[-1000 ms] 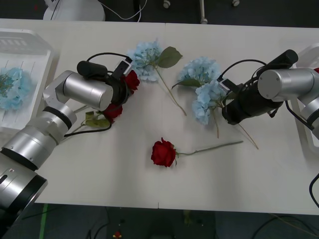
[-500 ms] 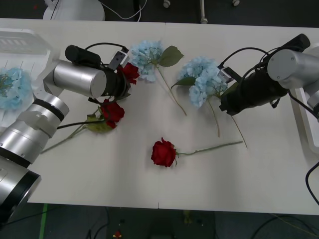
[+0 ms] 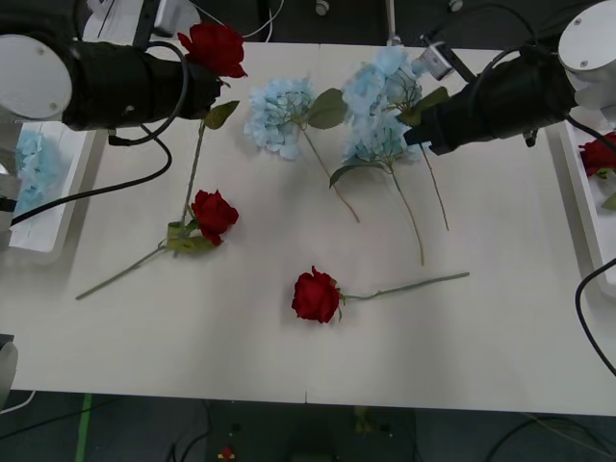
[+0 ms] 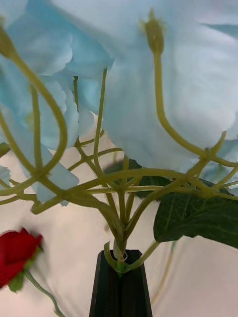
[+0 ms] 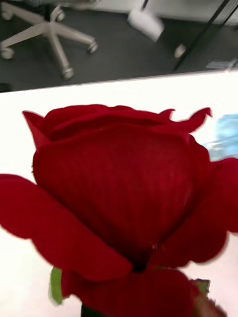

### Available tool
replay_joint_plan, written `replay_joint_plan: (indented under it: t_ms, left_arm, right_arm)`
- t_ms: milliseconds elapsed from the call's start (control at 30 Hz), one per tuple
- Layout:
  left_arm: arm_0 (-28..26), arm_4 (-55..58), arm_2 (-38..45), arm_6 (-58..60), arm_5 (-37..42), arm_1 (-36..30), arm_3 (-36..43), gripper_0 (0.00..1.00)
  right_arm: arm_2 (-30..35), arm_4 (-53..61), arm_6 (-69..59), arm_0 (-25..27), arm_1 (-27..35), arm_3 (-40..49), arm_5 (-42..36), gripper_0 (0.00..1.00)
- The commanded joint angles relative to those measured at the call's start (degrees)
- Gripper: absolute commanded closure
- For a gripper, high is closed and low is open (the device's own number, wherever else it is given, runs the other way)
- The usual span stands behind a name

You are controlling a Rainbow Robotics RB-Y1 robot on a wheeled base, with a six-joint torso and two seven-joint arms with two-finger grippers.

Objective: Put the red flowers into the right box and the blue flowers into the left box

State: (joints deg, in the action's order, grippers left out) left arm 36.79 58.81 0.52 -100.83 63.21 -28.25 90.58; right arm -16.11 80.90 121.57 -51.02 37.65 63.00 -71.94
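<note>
My left gripper is raised over the table's far left and shut on the stem of a red flower, whose bloom sits right in front of the left wrist camera. Its stem hangs down. My right gripper is lifted at the far right, with black fingers shut on the stem base of a blue flower. Two red flowers and two blue flowers lie on the table. The left box holds a blue flower. The right box holds a red flower.
Black cables loop from both arms over the table. Office chair bases stand on the floor beyond the far edge. The near half of the white table has only the one rose with its stem and, at the left, another rose's stem.
Both arms have risen. The left one lifted a red rose off the table toward the far left. The right one lifted a blue flower up and away.
</note>
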Motion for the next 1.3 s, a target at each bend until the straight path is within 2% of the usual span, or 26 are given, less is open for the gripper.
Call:
replay_joint_plan:
  t_ms: [33, 200, 367, 567, 767, 800, 833, 900, 967, 1067, 1300]
  left_arm:
    - [-3.7, 7.6, 3.6, 4.3, 0.0, -2.2, 5.2, 1.00]
    - [-6.5, 11.5, 2.9, 8.7, -4.2, -2.2, 8.6, 1.00]
    - [-8.2, 17.1, -1.3, 10.7, -14.5, -1.9, 9.0, 1.00]
    - [-9.0, 21.3, -6.1, 12.4, -25.0, 0.4, 9.0, 1.00]
    - [-8.6, 25.3, -10.4, 15.0, -31.2, 2.9, 9.0, 1.00]
    - [-8.4, 26.4, -11.4, 14.9, -32.3, 3.2, 9.0, 1.00]
    - [-8.2, 27.1, -12.6, 14.9, -33.4, 3.6, 9.0, 1.00]
    - [-7.8, 27.8, -14.9, 14.9, -36.2, 4.3, 9.1, 1.00]
    - [-7.3, 27.7, -17.4, 14.8, -40.1, 5.1, 9.1, 1.00]
    - [-6.6, 25.9, -20.6, 15.2, -44.6, 6.3, 9.1, 1.00]
    - [-5.7, 24.3, -25.1, 15.5, -51.2, 8.2, 8.9, 1.00]
  right_arm:
    - [0.8, 1.2, -3.5, -4.2, 1.5, 0.5, 1.8, 1.00]
    - [0.7, -4.2, -4.8, -4.1, 1.7, -0.4, 1.0, 1.00]
    - [0.0, -12.0, -4.6, -4.2, 1.9, -7.2, 0.2, 1.00]
    - [-6.4, -16.9, -4.9, -4.1, 1.8, -13.5, 3.7, 1.00]
    - [-13.2, -17.0, -4.6, -4.1, 1.8, -15.5, 5.6, 1.00]
    - [-14.2, -17.0, -4.5, -4.1, 1.8, -15.4, 5.9, 0.93]
    - [-14.6, -16.9, -4.4, -4.1, 1.8, -15.5, 6.2, 0.74]
    - [-14.6, -16.6, -4.1, -4.1, 1.8, -15.4, 6.1, 0.55]
    - [-14.6, -15.3, -3.6, -4.1, 2.2, -15.5, 5.8, 0.43]
    - [-14.6, -12.4, -1.8, -4.1, 3.3, -15.4, 5.2, 0.33]
    - [-14.6, -2.2, 7.2, -4.1, 8.0, -15.4, 2.7, 0.21]
